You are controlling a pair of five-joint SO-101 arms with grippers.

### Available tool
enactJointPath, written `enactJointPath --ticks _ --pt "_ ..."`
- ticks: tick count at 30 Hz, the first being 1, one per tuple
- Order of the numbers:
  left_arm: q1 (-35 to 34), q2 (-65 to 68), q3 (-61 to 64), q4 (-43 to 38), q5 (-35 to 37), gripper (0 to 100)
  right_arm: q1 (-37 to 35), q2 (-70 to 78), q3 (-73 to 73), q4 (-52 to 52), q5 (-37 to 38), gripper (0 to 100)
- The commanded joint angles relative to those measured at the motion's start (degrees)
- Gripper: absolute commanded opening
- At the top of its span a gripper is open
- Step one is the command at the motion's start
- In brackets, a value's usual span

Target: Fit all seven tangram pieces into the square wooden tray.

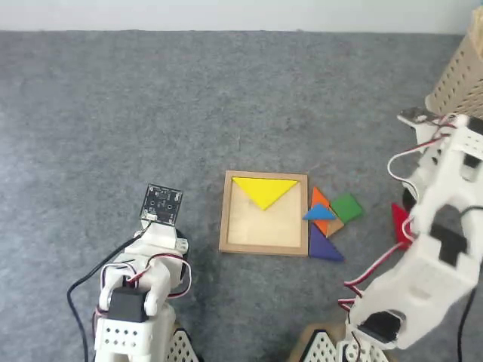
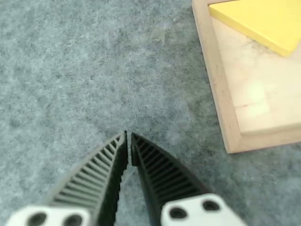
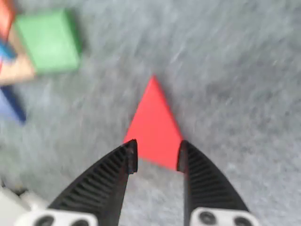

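The right tool [image 3: 156, 157] is open. Its two jaws straddle the wide end of the red triangular piece [image 3: 154, 127], which lies flat on the grey felt-covered desk [image 3: 244, 70]. The piece's apex points straight away from the tool, so its long axis runs in line with the tool and the jaws stand across the base. Whether the pads already touch the piece's edges cannot be determined.

In the high view, the red triangular piece [image 1: 398, 221] lies towards the desk's right edge, partly covered by the right arm [image 1: 438, 256]. The square wooden tray [image 1: 225, 215] sits mid-desk, well apart from the piece. A green square piece [image 1: 347, 207] and a cluster of orange, blue, tan and purple pieces [image 1: 324, 226] lie between them, just beside the tray's right rim. The right arm is clearly the nearer one to the red piece. In judgement, carrying the piece to the tray requires passing over this cluster.

The left tool [image 2: 128, 139] is closed and grips nothing. It hangs over bare desk just off the tray's left rim [image 2: 214, 70].

The right wrist view gives the alignment of jaws to piece, which the high view hides behind the arm. The high view and left wrist view show the tray's contents: one yellow triangular piece [image 1: 264, 191] lies against the far rim, and the rest of the floor is free.
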Motion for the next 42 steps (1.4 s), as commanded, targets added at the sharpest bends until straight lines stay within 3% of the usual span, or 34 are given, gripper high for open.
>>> enactJointPath --ticks 1,6,10,20,26,31,39,42 --pt "-0.4 -1.2 -1.1 0.4 0.4 1 2.7 -11.8 8.1 -2.5 6.4 18.1" --pt "-0.4 -1.2 -1.1 0.4 0.4 1 1.7 -18.6 25.8 -10.4 12.7 22.5" --pt "-0.4 -1.2 -1.1 0.4 0.4 1 1.2 -18.9 34.3 -21.1 11.1 24.6" --pt "-0.4 -1.2 -1.1 0.4 0.4 1 1.6 -11.6 35.8 -27.9 10.4 25.2" --pt "-0.4 -1.2 -1.1 0.4 0.4 1 1.6 -8.4 35.8 -28.5 10.4 26.3" --pt "-0.4 -1.2 -1.1 0.4 0.4 1 1.4 -8.4 35.8 -28.4 10.7 36.9" --pt "-0.4 -1.2 -1.1 0.4 0.4 1 1.5 -8.5 35.2 -27.9 10.6 26.8" --pt "-0.4 -1.2 -1.1 0.4 0.4 1 1.2 -8.6 32.5 -24.0 6.9 24.7"
